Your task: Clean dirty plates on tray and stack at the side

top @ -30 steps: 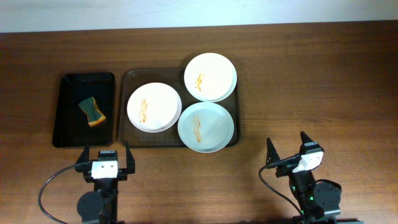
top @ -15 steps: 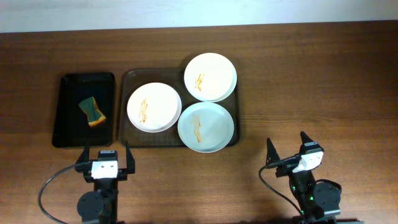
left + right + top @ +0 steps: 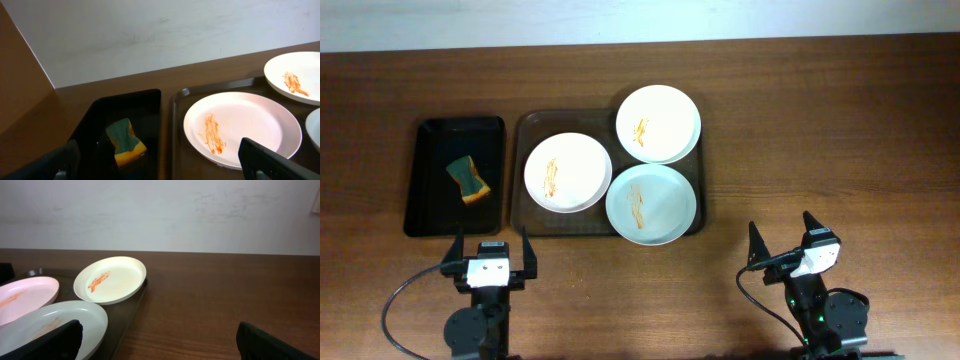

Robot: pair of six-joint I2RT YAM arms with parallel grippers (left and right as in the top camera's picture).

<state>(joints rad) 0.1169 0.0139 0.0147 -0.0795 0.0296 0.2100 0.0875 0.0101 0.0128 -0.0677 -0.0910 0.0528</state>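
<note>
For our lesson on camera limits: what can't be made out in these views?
Overhead: sponge underside hidden by the sponge itself; smears too small for detail.
Left wrist: bluish plate is a sliver, cut by the right edge; top plate cut there too.
Right wrist: left plate cut by the left edge; sponge outside the frame.

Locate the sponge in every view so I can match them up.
Overhead: the sponge lies in the black tray, left of the brown tray.
Left wrist: the sponge sits lower left of centre.
Right wrist: not in it.
Shared landmark: the farthest white plate, in all three.
</note>
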